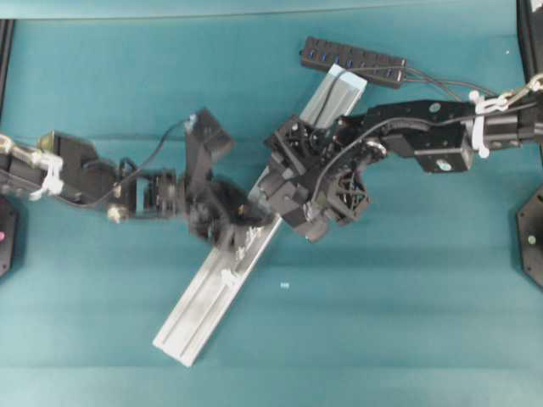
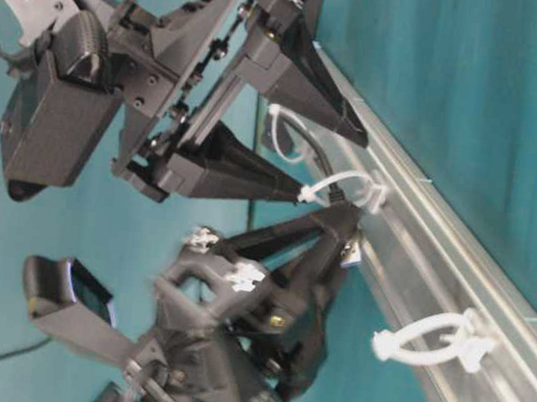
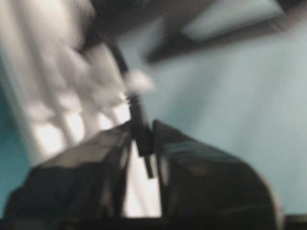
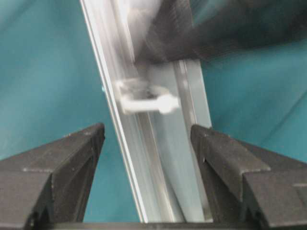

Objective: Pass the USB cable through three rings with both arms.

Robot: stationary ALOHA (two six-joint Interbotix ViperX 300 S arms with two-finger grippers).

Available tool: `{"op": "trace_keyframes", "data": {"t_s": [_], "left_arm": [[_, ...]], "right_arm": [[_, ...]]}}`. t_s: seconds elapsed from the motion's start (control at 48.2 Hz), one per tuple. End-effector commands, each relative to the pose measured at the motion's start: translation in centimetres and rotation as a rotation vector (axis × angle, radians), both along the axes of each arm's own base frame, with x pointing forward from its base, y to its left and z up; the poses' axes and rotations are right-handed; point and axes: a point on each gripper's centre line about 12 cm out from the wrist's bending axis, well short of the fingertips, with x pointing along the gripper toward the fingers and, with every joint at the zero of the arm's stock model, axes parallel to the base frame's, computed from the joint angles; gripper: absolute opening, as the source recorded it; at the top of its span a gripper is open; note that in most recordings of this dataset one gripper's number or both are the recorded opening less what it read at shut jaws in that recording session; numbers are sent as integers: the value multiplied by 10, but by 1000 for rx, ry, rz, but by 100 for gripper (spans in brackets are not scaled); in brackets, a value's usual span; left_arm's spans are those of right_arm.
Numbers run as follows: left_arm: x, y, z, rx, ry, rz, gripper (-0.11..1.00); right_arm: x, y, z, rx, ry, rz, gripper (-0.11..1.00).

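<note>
Left fingers (image 3: 115, 167) around USB cable (image 3: 139, 129)

**A robotics lab bench**

This looks like a robot test station, not a home or shop. A desk (image 1: 407, 322) covered in plain teal matting carries two black robot arms (image 1: 424, 136) with exposed wiring tied by white zip ties. A bare aluminium rail (image 1: 204, 297) and a black multi-port hub (image 1: 352, 61) lie on it.
</note>
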Motion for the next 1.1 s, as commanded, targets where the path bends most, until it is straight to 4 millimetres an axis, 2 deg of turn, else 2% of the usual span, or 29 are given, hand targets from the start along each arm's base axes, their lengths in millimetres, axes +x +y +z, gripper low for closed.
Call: {"op": "trace_keyframes", "data": {"t_s": [0.0,0.311,0.601,0.891,1.078], "left_arm": [[5,0,13,-14,-42,6,10],[4,-1,14,-32,-46,14,10],[1,-1,27,-33,-63,15,10],[-12,-6,37,-45,-60,10,10],[-24,-10,34,-98,-47,31,10]], "right_arm": [[0,-1,4,3,-13,-13,82],[0,-3,5,2,-16,-18,82],[-1,-3,11,-2,-31,-18,82],[-2,-2,21,-5,-51,-17,82],[-1,-1,21,-6,-55,-14,81]]}}
